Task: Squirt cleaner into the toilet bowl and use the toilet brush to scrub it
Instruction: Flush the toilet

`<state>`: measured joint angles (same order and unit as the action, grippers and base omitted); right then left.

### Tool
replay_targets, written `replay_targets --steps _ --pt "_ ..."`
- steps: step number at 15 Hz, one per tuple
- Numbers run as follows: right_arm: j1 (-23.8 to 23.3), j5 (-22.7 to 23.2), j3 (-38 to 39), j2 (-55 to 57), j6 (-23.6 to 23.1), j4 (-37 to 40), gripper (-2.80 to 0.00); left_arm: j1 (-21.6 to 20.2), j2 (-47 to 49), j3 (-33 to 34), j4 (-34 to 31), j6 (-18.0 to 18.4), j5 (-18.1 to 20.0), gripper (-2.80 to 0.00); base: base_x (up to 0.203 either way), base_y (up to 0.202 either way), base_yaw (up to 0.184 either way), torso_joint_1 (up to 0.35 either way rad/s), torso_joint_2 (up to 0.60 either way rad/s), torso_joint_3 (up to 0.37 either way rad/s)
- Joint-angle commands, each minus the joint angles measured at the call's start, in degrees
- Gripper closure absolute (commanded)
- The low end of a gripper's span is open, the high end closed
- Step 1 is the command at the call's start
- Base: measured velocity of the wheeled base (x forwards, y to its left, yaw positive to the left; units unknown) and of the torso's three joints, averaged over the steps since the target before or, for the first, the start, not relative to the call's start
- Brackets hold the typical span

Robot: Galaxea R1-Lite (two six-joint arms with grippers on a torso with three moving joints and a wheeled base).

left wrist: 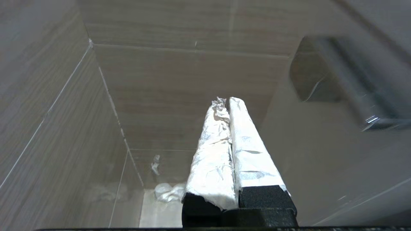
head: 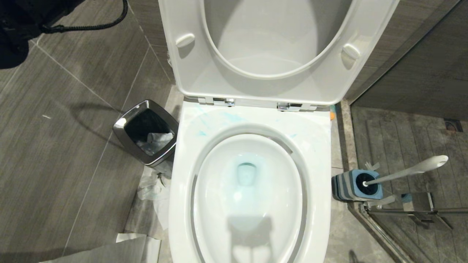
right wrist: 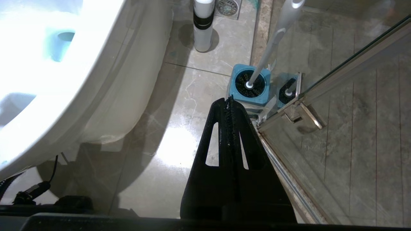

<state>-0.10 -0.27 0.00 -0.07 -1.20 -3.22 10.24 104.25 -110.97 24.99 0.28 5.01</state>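
The toilet bowl (head: 252,118) stands in the middle of the head view with its seat and lid raised. Thin blue-teal cleaner streaks (head: 232,117) lie on its back rim, and the water in the bowl (head: 246,175) is tinted light blue. The toilet brush (head: 406,171) stands in its blue-and-grey holder (head: 345,188) on the floor to the bowl's right, handle leaning right. My right gripper (right wrist: 227,99) is shut and empty, well above the floor in front of the holder (right wrist: 236,96). My left gripper (left wrist: 224,101), fingers wrapped in white paper, is shut on nothing, facing tiled surfaces.
A chrome-rimmed black trash bin (head: 122,124) sits left of the bowl, with crumpled paper (head: 153,190) on the floor beside it. A glass shower door (right wrist: 337,96) with a metal hinge (right wrist: 305,112) runs right of the holder. A white-grey bottle (right wrist: 203,25) stands by the floor drain (right wrist: 227,6).
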Motion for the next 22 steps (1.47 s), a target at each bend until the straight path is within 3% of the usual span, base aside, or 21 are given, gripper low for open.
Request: replay_targets --steps 1,5,15,22 --pt "0.01 0.00 1.47 0.08 -0.03 -0.03 0.00 0.80 -1.05 -0.12 0.46 -0.41 -0.14 0.00 0.000 0.000 0.000 0.000 0.00 0.000" --pt "0.01 0.00 1.41 0.07 -0.03 -0.03 0.00 1.85 -1.65 -0.12 6.95 -1.50 -0.43 0.00 0.000 0.000 0.000 0.000 0.00 0.000" --pt "0.01 0.00 1.41 0.07 -0.03 -0.03 0.00 7.98 -2.10 0.14 6.91 -1.33 -0.51 0.00 0.000 0.000 0.000 0.000 0.00 0.000" --pt "0.01 0.00 1.47 0.07 -0.03 -0.03 0.00 9.66 -1.86 2.37 7.09 -0.98 -0.63 0.00 0.000 0.000 0.000 0.000 0.00 0.000"
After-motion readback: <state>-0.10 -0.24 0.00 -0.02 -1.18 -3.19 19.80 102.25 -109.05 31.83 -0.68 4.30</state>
